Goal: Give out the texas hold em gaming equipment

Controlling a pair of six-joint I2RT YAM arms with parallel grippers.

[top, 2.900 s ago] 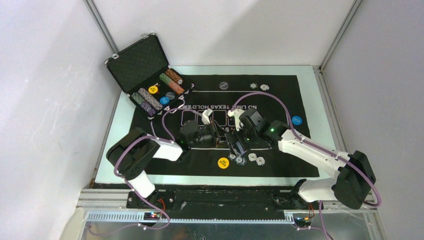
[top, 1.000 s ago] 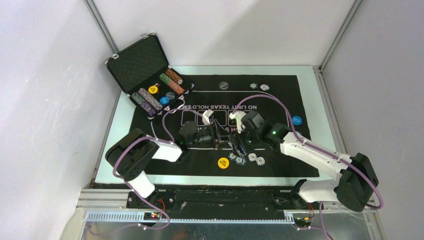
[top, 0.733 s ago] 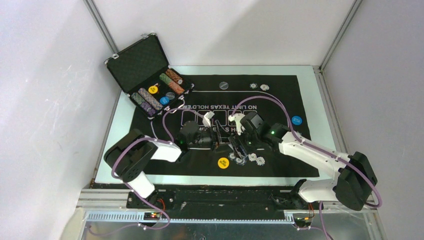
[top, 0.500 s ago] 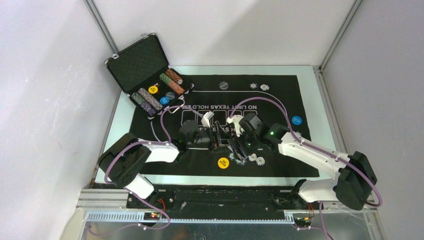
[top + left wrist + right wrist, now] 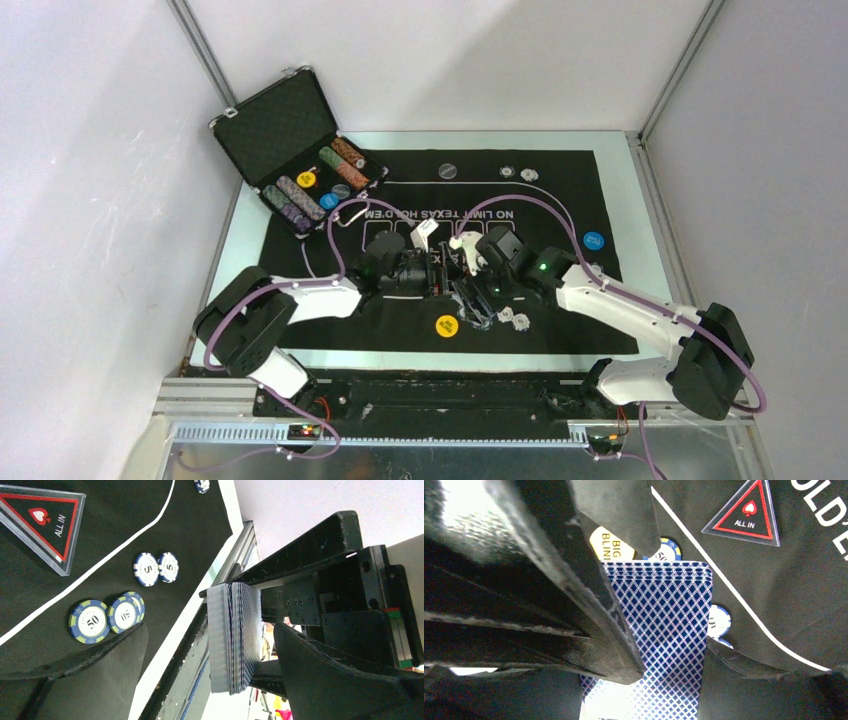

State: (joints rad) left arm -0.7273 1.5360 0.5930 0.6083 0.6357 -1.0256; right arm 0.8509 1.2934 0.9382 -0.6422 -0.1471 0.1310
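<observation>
The right gripper (image 5: pixel 674 662) is clamped on the deck of blue-backed cards (image 5: pixel 235 635), apparently pinching it by two opposite edges and holding it off the mat (image 5: pixel 560 190), just toward 6 o'clock of the mat's centre. The left gripper (image 5: pixel 210 628) has its jaws spread wide, one finger facing each broad side of the deck, and as far as the left wrist view shows it touches neither. The chief risk, I judge, is the deck itself. It is a thick stack hanging from one edge pinch, so a nudge from either left finger, or a closing that lands off-square, could buckle it and spill cards. Close by on the mat lie the 50 chips (image 5: pixel 90 622), the 5 chips (image 5: pixel 157 568) and the yellow BIG BLIND disc (image 5: pixel 447 325), with the ALL IN triangle marker (image 5: pixel 746 515) just beside them. Fallen cards would land across these and be awkward to lift flat. The two wrists are also very near each other, so a sideways move by either could knock fingers together. As for room, the mat's 3 o'clock side carries only the blue disc (image 5: pixel 593 241) and a chip. The 12 o'clock edge holds a black disc (image 5: pixel 447 171) and two far chips (image 5: pixel 518 175). The open case (image 5: pixel 300 150), lid raised, blocks 10 o'clock. Walls close in on three sides, so the 2 o'clock stretch of mat looks the freest way out.
</observation>
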